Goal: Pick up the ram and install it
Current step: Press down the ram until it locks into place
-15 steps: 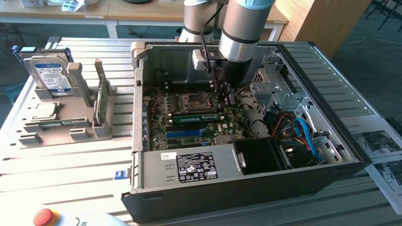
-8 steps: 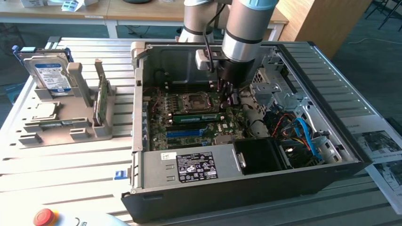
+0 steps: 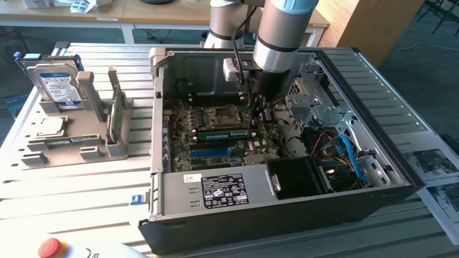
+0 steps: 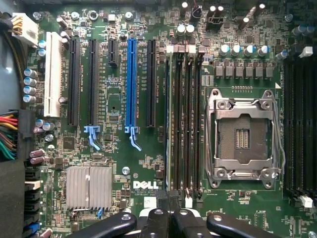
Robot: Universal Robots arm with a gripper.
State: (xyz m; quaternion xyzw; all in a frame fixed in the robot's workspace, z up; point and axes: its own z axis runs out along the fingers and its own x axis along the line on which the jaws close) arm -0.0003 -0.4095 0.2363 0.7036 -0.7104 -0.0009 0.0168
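Seating looks like the step in hand. The gripper (image 3: 261, 114) is down inside the open computer case (image 3: 401, 177), low over the motherboard (image 3: 215, 153). In the wrist view its 2 black fingers (image 4: 162, 201) are clenched against each other with nothing caught between them. The ram (image 3: 222, 134) appears to stand on edge in 1 of the long memory slots next to the CPU socket (image 4: 242, 136), near the middle of the board, with the gripper over the end nearer the drive cage. Whether it is fully home I cannot tell.

A second green stick (image 3: 115, 110) stands upright in the grey holder (image 3: 72, 148) on the table (image 3: 72, 188), at the exterior view's left, well apart from the case and just beside the hard drive (image 3: 54, 86).

With the fingers closed, they can serve as a blunt pusher. To do this well, I would keep them centred on the stick's top edge and press straight down along the slot. Any sideways lean would likely tilt or bend so thin a board. Pressure at 1 end alone may leave the other end riding high, so both ends want equal treatment. The white latches (image 4: 170, 48) at the slot ends are the best sign: they should swing in and grip the stick's notches.
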